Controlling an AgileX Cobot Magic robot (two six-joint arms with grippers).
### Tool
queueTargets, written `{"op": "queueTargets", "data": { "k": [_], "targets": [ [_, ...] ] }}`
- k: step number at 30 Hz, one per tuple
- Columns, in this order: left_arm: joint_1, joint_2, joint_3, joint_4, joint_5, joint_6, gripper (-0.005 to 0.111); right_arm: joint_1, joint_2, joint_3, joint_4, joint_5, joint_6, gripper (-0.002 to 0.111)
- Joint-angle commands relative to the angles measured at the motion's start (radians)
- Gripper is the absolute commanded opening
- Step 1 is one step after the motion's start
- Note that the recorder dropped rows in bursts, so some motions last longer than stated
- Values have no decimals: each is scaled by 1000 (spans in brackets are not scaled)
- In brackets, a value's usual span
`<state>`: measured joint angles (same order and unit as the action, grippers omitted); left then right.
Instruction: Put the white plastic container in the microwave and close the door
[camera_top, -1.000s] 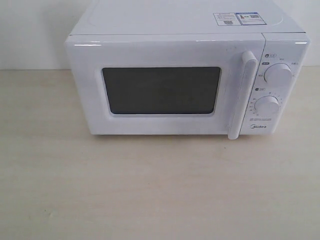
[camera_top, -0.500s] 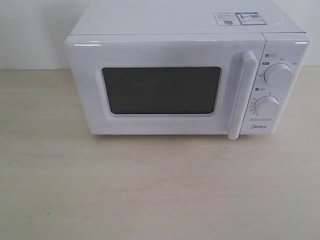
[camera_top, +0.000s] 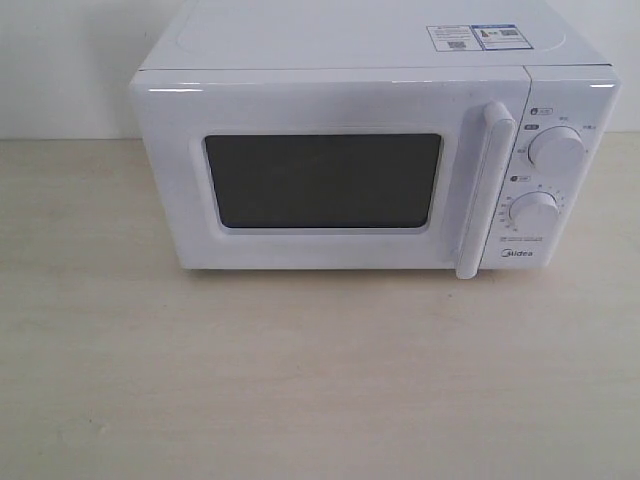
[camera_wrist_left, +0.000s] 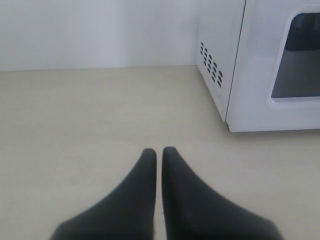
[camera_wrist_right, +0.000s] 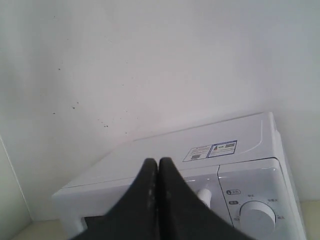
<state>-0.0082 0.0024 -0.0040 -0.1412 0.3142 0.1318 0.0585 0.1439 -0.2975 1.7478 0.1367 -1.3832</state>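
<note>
The white microwave (camera_top: 370, 150) stands at the back of the wooden table, its door (camera_top: 320, 175) closed, dark window facing me and the long handle (camera_top: 483, 190) beside the two dials. The white plastic container shows in no view. My left gripper (camera_wrist_left: 159, 151) is shut and empty, low over the table off the microwave's (camera_wrist_left: 260, 70) vented side. My right gripper (camera_wrist_right: 158, 162) is shut and empty, held up in front of and above the microwave (camera_wrist_right: 220, 165). Neither gripper appears in the exterior view.
Bare light wooden tabletop (camera_top: 300, 380) stretches in front of the microwave. A white wall (camera_wrist_right: 150, 65) rises behind it. Two stickers (camera_top: 473, 37) lie on the microwave's top.
</note>
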Motion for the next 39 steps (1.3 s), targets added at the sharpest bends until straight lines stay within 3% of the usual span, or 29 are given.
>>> {"op": "queueTargets", "data": {
  "k": [1,7,11,15,23,27,39],
  "targets": [
    [-3,-2,4,-8,1,4,4,-7,-4,-2,-3,-11,-5,0],
    [-3,-2,4,-8,1,8,4,-7,-4,-2,-3,-4,4,0],
    [-3,-2,4,-8,1,8,4,-7,-4,-2,-157,30,100,0],
    [-3,-2,4,-8,1,8,4,-7,-4,-2,-356,30,347,0],
    [-3,-2,4,-8,1,8,4,-7,-4,-4,-1222,56,1289,0],
    [-3,-2,4,-8,1,8,4,-7,-4,-4,-1458,71,1486,0],
    [-3,-2,4,-8,1,8,4,-7,-4,43,-1732,192,1666,0]
  ]
}}
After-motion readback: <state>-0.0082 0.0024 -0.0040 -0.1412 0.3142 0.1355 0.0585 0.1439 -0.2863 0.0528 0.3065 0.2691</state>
